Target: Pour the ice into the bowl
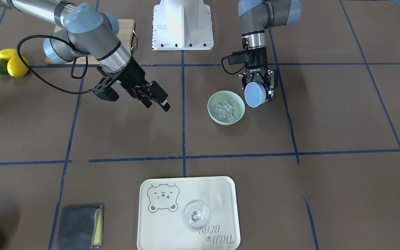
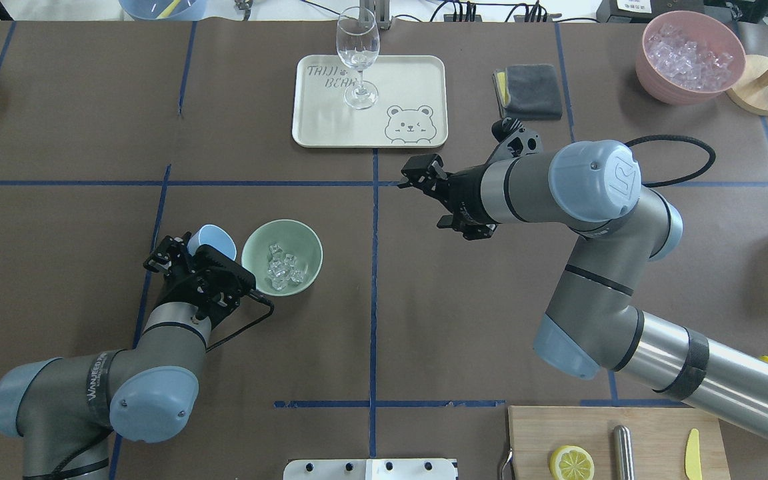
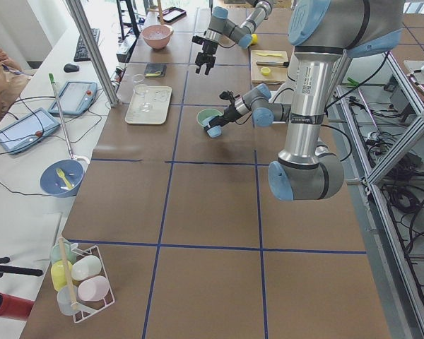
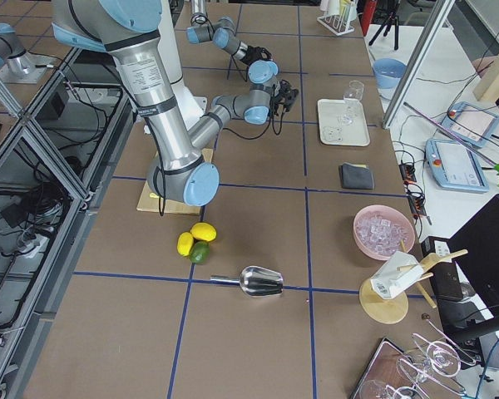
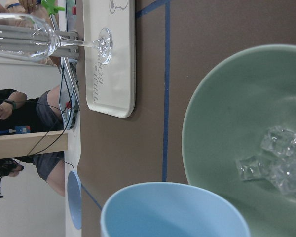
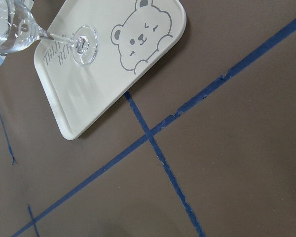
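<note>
The mint-green bowl sits on the table and holds several clear ice cubes. My left gripper is shut on a light blue cup, tipped on its side just beside the bowl's rim. In the left wrist view the cup's inside looks empty, next to the bowl. My right gripper hovers empty over the table's middle, its fingers wide open.
A pale tray with a wine glass stands at the far side. A grey cloth and a pink bowl of ice lie far right. A cutting board with lemon and knives is near right.
</note>
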